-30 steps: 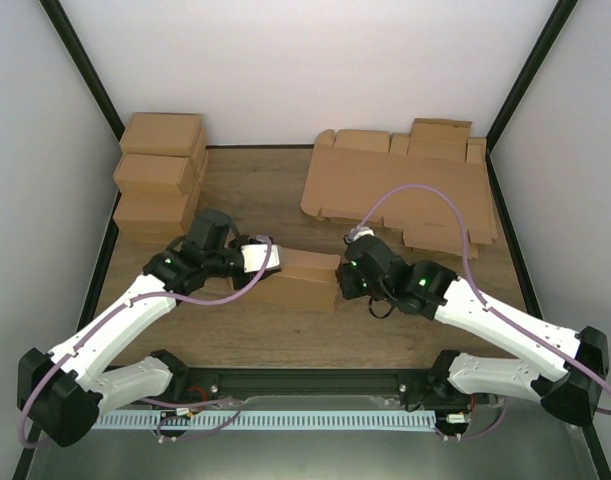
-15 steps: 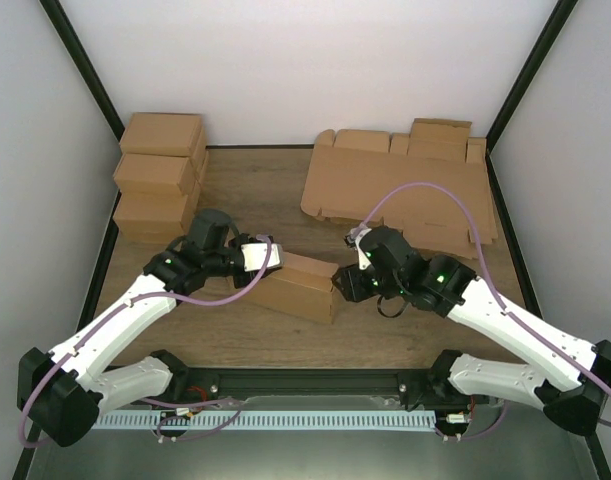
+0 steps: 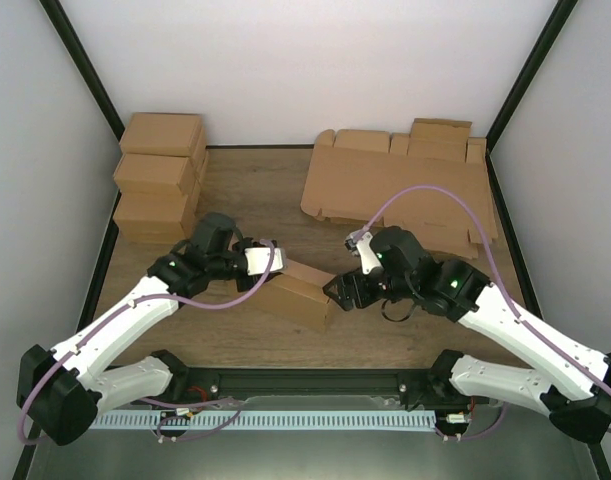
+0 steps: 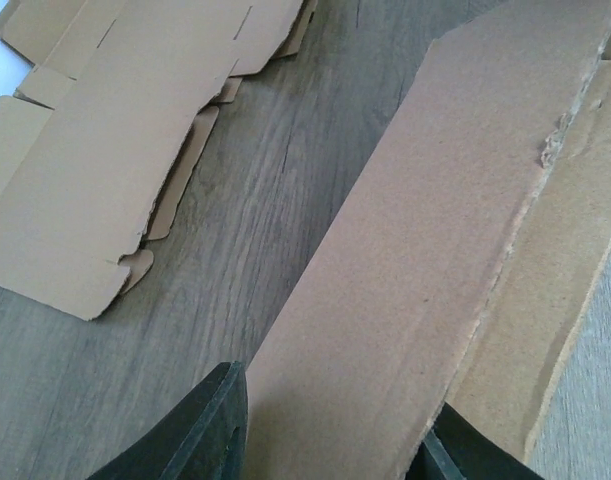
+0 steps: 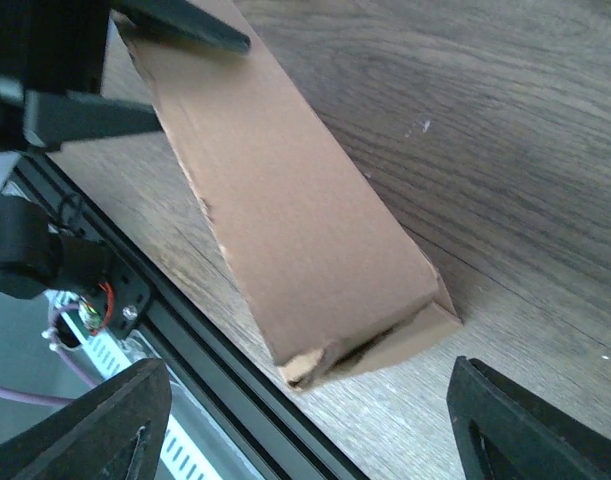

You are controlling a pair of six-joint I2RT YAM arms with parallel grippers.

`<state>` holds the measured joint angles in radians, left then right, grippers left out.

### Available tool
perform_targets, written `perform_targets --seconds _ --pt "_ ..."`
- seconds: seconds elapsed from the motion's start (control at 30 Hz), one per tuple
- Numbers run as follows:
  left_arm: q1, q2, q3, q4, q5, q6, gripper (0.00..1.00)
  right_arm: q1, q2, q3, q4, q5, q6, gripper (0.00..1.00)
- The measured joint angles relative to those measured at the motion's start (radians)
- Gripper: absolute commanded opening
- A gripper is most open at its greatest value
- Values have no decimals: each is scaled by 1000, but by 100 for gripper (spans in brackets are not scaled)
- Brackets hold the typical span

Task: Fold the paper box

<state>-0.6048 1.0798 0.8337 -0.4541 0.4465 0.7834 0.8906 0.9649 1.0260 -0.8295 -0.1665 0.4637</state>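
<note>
**Box slanted mid-table between both grippers**

Paper box (image 3: pixel 303 292) lies partly folded, toward the near edge. Left gripper (image 4: pixel 332 400) is clamped across its left end panel. Right gripper (image 5: pixel 305 375) is spread wide, with the box's right end just ahead, clear of both fingers.

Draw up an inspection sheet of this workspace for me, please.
Surface: wooden table, bare wood between the piles.
Job's things: paper box, partly folded, lying slantwise at centre.
Clutter: folded boxes stacked back left; flat cardboard blanks back right.
Grippers: left pincer shut on the box's panel; right pincer open, astride the box's other end without touching.
Cables: purple cable loops over the blanks.
Surroundings: white walls, black frame posts.
</note>
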Motion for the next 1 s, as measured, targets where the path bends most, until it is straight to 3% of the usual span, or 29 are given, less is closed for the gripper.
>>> perform_targets --seconds 0.23,0.53,0.7,0.9,1.0 --pt "-11 4 0 9 -10 -9 40 -41 -2 40 1 -47 0 80" --pt "-24 3 3 6 -23 -39 62 -103 8 56 62 -117 18 76" --pt "-26 -21 4 -16 -21 -46 66 -149 16 36 155 -189 50 55" --pt "-29 -29 4 -34 -11 -47 67 -231 27 -50 291 -343 105 18" --pt "-29 -26 4 -33 -11 -48 68 -238 31 -95 350 -410 135 6"
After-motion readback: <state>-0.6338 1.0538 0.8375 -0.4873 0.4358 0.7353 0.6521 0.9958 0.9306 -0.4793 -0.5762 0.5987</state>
